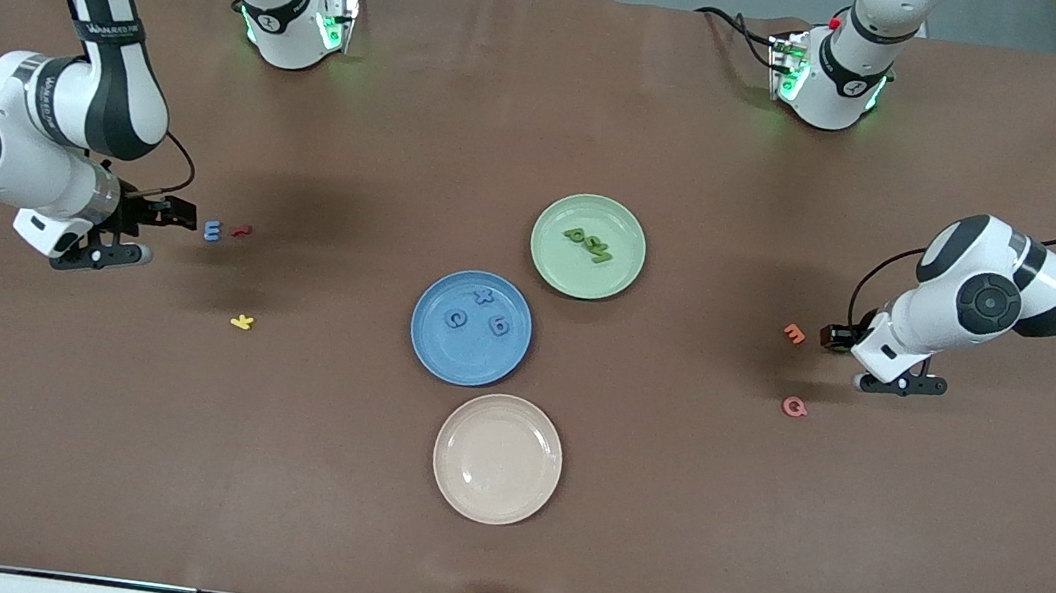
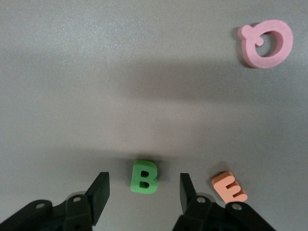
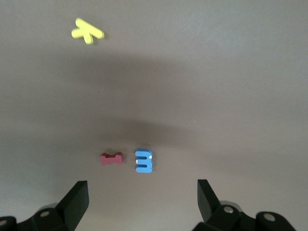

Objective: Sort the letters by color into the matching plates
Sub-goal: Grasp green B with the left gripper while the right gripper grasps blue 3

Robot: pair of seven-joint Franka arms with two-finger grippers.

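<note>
A green letter B (image 2: 144, 177) lies on the table between the fingers of my left gripper (image 2: 143, 193), which is open, with a gap on each side of the letter. In the front view the left gripper (image 1: 851, 360) is low at the left arm's end of the table, and the B is hidden there. My right gripper (image 1: 167, 237) is open and holds nothing; a blue letter E (image 1: 213, 231) (image 3: 144, 161) lies just ahead of it. The blue plate (image 1: 441, 351) holds three blue letters (image 1: 485, 295). The green plate (image 1: 551, 269) holds green letters (image 1: 589, 244).
An orange E (image 1: 793, 333) (image 2: 230, 186) lies right beside the left gripper, with a pink Q (image 1: 795, 406) (image 2: 266, 43) close by. A red letter (image 1: 241, 230) (image 3: 111, 158) lies just beside the blue E. A yellow K (image 1: 242, 322) lies nearer the camera. A beige plate (image 1: 497, 458) lies nearest the front camera.
</note>
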